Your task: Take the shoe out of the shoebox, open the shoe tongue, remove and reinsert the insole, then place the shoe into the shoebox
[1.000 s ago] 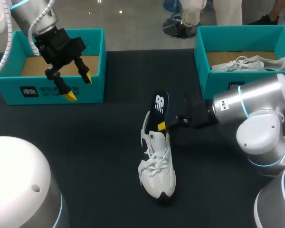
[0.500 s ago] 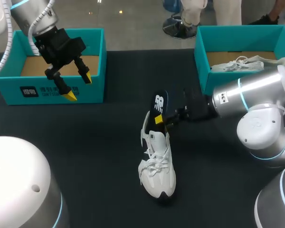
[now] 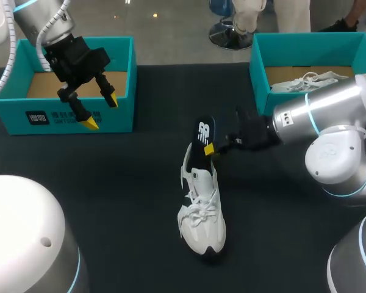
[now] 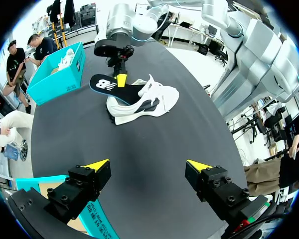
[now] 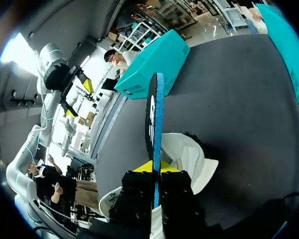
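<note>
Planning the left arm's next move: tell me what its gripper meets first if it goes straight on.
Probably the bare black table, short of the white shoe. The left gripper, jaws open, frames only tabletop; depth is unclear, so a shallower line could reach the shoe.

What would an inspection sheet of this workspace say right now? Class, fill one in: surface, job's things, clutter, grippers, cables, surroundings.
Surface: dark table, carrying two teal shoeboxes.
Job's things: white shoe lies on the table between the boxes; dark insole sticks up out of its opening; left shoebox shows only its brown floor; right shoebox holds a second shoe.
Clutter: nothing seen.
Grippers: left gripper open and empty, by the left shoebox; right gripper shut on the insole.
Cables: white hose running up from the left gripper.
Surroundings: people around the table, a stool beyond it, lab equipment about the room.
</note>
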### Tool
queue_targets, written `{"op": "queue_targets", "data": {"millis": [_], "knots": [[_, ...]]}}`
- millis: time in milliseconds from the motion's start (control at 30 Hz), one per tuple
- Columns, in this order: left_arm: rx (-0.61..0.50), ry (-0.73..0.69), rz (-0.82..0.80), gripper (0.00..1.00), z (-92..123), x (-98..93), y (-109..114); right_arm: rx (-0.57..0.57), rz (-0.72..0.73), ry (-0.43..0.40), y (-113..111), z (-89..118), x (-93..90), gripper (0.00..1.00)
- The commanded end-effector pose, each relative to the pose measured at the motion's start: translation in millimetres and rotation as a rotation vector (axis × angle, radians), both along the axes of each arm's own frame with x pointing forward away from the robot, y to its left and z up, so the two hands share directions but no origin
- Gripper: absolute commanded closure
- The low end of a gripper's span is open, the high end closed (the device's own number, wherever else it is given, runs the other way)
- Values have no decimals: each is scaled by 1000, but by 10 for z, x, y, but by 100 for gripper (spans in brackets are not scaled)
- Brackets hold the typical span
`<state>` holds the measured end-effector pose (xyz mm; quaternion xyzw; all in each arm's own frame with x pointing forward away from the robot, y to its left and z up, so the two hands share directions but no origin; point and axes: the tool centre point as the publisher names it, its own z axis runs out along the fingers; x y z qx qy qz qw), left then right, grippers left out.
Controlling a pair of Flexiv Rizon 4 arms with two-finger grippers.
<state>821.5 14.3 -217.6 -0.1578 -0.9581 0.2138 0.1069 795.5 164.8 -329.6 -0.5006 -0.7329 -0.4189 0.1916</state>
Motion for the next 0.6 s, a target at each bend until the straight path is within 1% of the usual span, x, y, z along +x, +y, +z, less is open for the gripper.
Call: {"op": "queue_targets", "data": {"millis": [33,300,400,500,533,567,600], "knots": [[3,0,-1,0,4,2,4,-5,0,13,35,-48,-64,100],[3,0,-1,0,4,2,4,15,-2,61,78,-236,-290,100],[3,0,-1,0,4,2,4,19,-3,73,87,-275,-345,100],[3,0,-1,0,4,2,4,20,-5,78,82,-287,-348,100],[3,0,-1,0,4,2,4,20,-6,79,78,-281,-343,97],[3,0,-1,0,4,2,4,20,-6,78,76,-267,-333,86],[3,0,-1,0,4,2,4,18,-7,75,73,-249,-314,73]]}}
